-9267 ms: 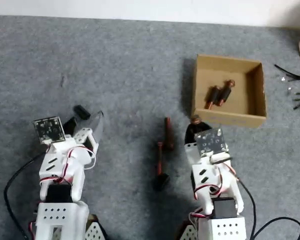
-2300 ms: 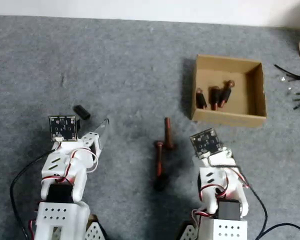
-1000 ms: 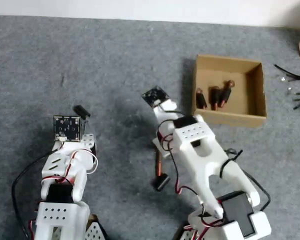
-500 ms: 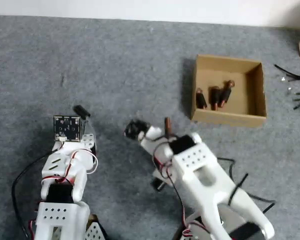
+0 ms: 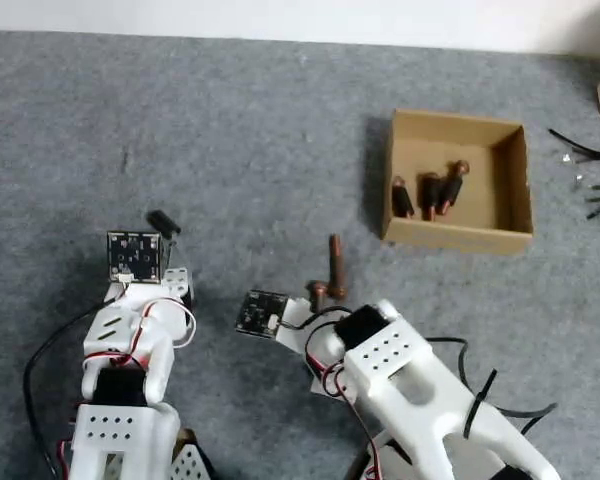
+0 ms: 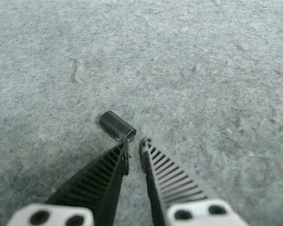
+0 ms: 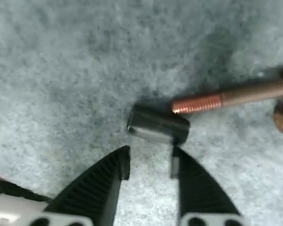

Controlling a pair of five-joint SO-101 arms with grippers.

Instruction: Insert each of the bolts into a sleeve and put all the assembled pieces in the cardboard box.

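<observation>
A small robotics lab or maker's bench, I'd say: a grey carpet-like cover (image 5: 230,120), the left arm (image 5: 130,345) and right arm (image 5: 410,375) in white plastic with bare wiring and open circuit boards (image 5: 133,256), loose wires (image 5: 588,155) near the wall (image 5: 280,15).

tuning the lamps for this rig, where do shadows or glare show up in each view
High view: the open brown cardboard box throws a shadow onto the grey carpet on its left. Right wrist view: a pale glint runs along the short black metal sleeve, dark shade beside it. Left wrist view: carpet darker beside the left hand.
</observation>
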